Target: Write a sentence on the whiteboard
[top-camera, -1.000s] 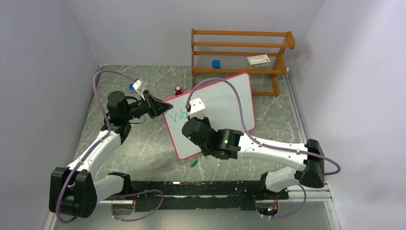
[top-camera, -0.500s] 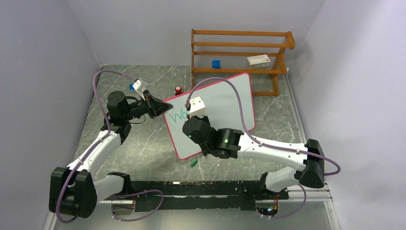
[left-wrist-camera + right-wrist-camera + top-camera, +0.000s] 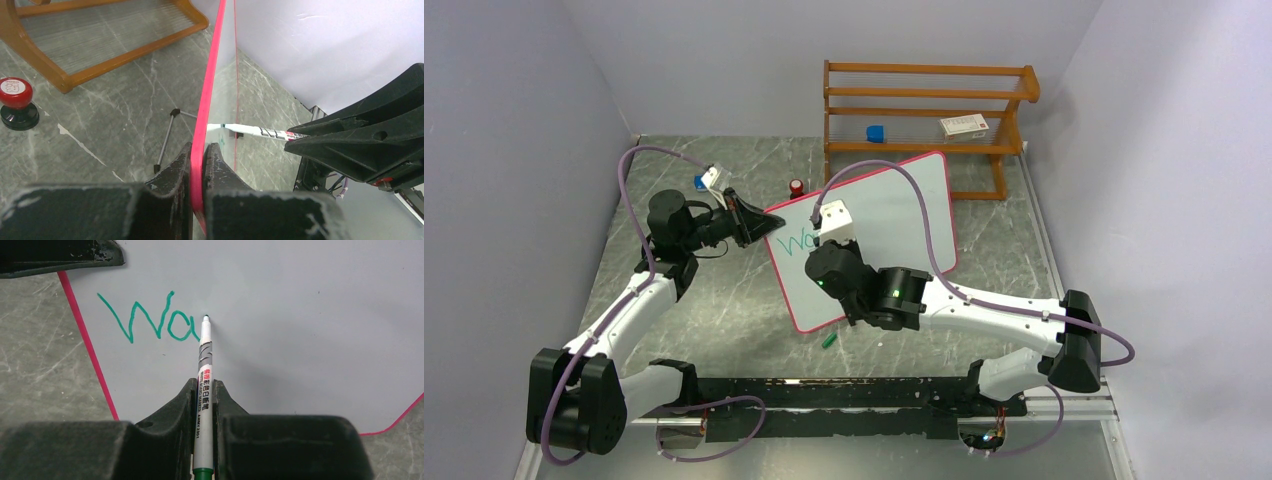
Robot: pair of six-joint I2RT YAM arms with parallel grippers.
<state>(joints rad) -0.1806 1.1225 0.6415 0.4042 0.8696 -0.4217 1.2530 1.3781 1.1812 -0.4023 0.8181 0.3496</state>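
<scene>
**Sentence barely begun: two letters down**

The right pincer [image 3: 204,385] was clamped narrow on a marker [image 3: 205,355]. The marker's tip touched the whiteboard [image 3: 300,315] just right of the green letters "Wa" [image 3: 150,320]. The left pincer [image 3: 198,150] was pinched shut on the board's pink left edge, steadying it. The board stood propped at a lean near the middle of the desk [image 3: 724,300], its far corner close to a wooden rack [image 3: 924,110] at the far edge.

The step in hand looked to be the third letter. The next move likely called for light, even pressure and strokes carried rightward on the same line while the left pincer held firm.

Blank white surface lay open right of and below the tip, and the board's right edge was well apart. A green cap [image 3: 829,340] lay on the desk just off the board's near corner. A red-topped knob [image 3: 796,187] sat beyond the board, toward the far edge.
</scene>
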